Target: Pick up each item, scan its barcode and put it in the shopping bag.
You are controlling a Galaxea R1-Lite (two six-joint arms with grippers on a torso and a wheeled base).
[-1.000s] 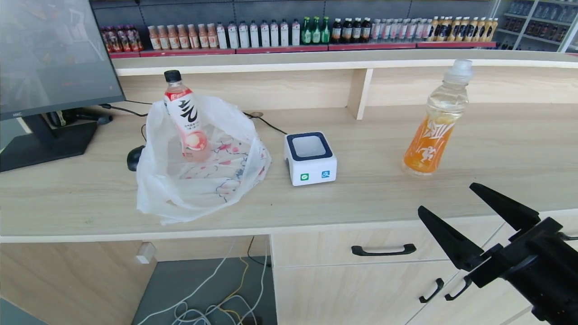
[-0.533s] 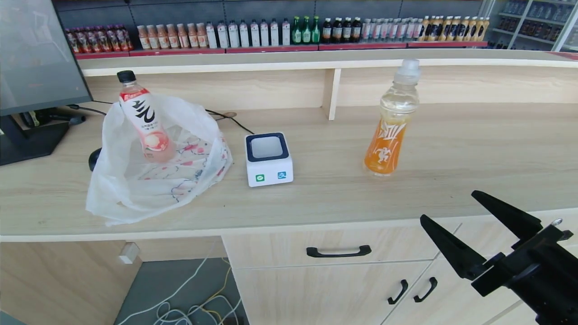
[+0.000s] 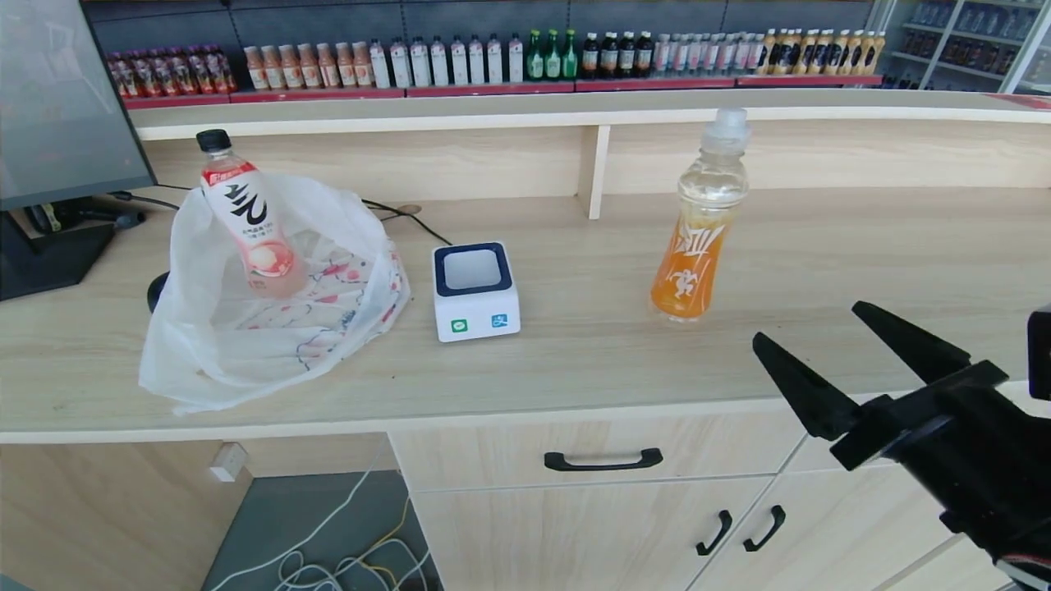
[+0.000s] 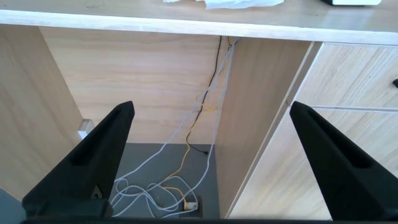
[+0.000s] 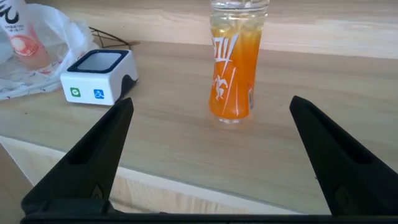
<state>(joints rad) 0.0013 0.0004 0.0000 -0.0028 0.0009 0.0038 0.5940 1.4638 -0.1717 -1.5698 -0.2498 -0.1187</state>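
An orange drink bottle [image 3: 698,222] [image 5: 235,68] stands upright on the wooden counter [image 3: 821,271], right of the white scanner box [image 3: 475,289] [image 5: 99,76]. A pink-labelled bottle [image 3: 246,217] [image 5: 22,31] stands inside the open white plastic shopping bag [image 3: 263,304] on the counter's left. My right gripper [image 3: 854,345] [image 5: 208,155] is open and empty, held at the counter's front edge, nearer than the orange bottle and to its right. My left gripper [image 4: 208,155] is open and empty below the counter, facing the cupboard front and floor cables.
A monitor [image 3: 57,90] on a black stand occupies the far left. A black mouse [image 3: 154,289] lies behind the bag. A raised shelf with a divider [image 3: 593,168] runs along the back. Drawers with black handles [image 3: 603,461] sit under the counter. Cables [image 4: 186,155] hang beneath.
The head camera has panned right, so everything on the counter has shifted left in the picture. My right gripper has risen a little toward the counter edge and stays open.
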